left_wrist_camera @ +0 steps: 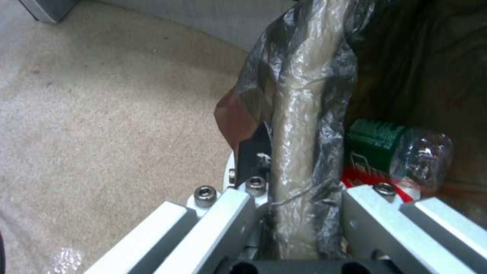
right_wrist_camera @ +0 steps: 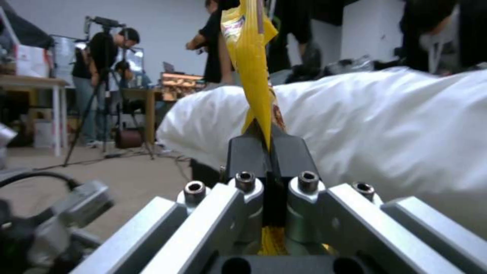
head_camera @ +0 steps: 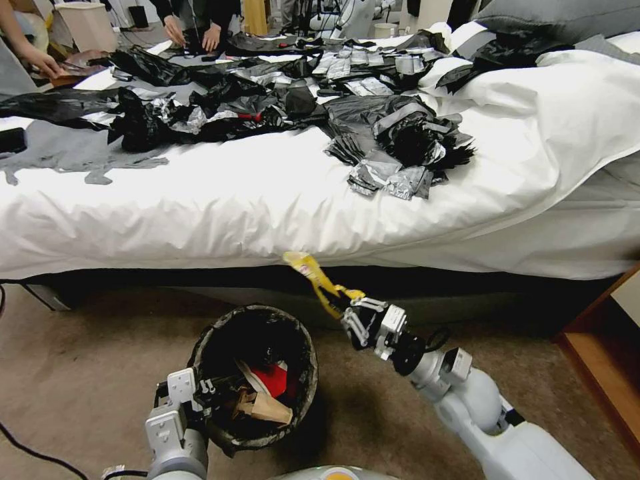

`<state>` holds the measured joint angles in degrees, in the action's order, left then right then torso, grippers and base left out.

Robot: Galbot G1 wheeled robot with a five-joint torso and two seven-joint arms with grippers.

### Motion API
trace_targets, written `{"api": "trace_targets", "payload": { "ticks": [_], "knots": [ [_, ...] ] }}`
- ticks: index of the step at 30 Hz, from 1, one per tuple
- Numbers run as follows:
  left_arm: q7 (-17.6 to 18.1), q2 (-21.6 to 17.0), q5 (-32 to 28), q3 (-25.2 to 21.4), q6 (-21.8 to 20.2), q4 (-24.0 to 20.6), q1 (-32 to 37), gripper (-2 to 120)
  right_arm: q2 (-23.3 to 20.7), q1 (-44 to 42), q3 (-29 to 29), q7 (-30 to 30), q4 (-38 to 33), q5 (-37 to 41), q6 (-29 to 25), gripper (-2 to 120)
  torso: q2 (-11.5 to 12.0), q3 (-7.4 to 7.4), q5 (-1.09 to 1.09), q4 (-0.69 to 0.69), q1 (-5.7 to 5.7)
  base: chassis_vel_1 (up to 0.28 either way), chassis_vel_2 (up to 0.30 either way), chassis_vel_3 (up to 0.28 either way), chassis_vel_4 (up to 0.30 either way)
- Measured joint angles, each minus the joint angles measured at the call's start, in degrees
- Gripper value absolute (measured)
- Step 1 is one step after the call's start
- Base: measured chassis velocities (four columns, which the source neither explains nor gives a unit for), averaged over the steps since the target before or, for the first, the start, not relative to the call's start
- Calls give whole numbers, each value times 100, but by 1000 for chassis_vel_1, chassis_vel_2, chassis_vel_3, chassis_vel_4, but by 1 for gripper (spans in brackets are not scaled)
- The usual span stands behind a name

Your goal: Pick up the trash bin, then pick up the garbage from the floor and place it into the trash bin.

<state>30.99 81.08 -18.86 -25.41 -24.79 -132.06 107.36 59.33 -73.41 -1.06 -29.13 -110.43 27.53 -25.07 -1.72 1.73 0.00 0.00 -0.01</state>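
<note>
My right claw (head_camera: 348, 308) is clamped on a crinkled yellow snack wrapper (head_camera: 315, 275); my left claw (left_wrist_camera: 299, 213) grips, I think, the small round white plastic bin's bag-lined rim (head_camera: 220, 333). Next: carry the wrapper over the bin and release.

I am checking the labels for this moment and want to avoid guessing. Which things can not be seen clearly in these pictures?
- Print on the yellow wrapper: too small in the head view, blurred in the right wrist view.
- Floor nearer me than the trash bin: cut off by the head view's lower edge, so any litter there is unknown.
- Green-labelled bottle: partly behind the left gripper in the left wrist view.
- Bin bottom: covered by red wrappers and paper scraps.
</note>
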Motion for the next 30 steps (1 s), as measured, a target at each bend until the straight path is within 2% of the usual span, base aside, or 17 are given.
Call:
{"api": "trace_targets", "payload": {
  "ticks": [5,13,18,25,27,30],
  "knots": [
    [-1,0,10,34,-2,-74,49,0,101,94,549,105,221,-424,8,0,0,0,0,0,0,0,0,0,0],
    [-10,-6,14,37,-4,-182,94,0,439,296,1011,233,643,-759,39,0,0,0,0,0,0,0,0,0,0],
    [-15,1,17,54,-12,-200,91,0,685,376,1173,381,960,-874,77,0,0,1,0,0,0,0,0,0,0],
    [-16,24,20,74,-21,-209,68,0,764,443,1191,566,1161,-1070,192,0,0,1,0,0,0,0,0,0,0],
    [-16,27,21,75,-22,-209,62,0,761,437,1186,585,1186,-1104,193,2,0,1,0,0,0,0,0,0,0],
    [-17,33,21,82,-26,-209,38,0,741,384,1188,602,1243,-1212,190,17,0,1,0,0,0,0,0,0,0]
  ]
}}
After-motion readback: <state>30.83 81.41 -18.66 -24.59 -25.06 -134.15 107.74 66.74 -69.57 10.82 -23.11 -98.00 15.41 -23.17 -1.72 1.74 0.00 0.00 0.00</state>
